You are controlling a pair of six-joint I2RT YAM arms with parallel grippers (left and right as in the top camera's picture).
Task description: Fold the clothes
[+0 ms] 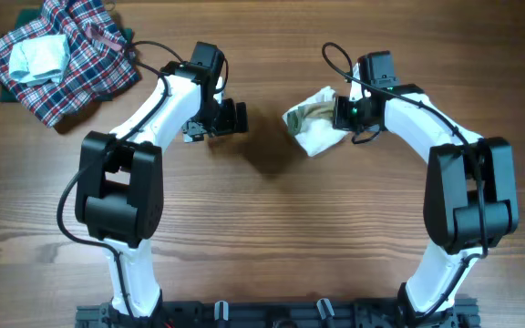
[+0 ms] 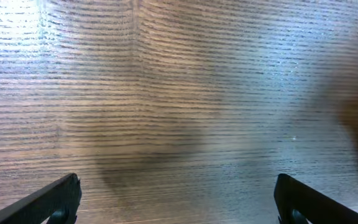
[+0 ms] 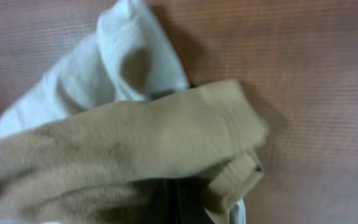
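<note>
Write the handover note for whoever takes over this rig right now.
The left pincer is open and empty, over bare table.
The right pincer is shut on the white and tan garment, which is bunched up just right of centre.
The plaid heap, with a pale folded piece on it, lies at the far left corner, away from both arms.
Done: garment gripped; no fold shows.
Left: spread it flat, then fold it.
</note>
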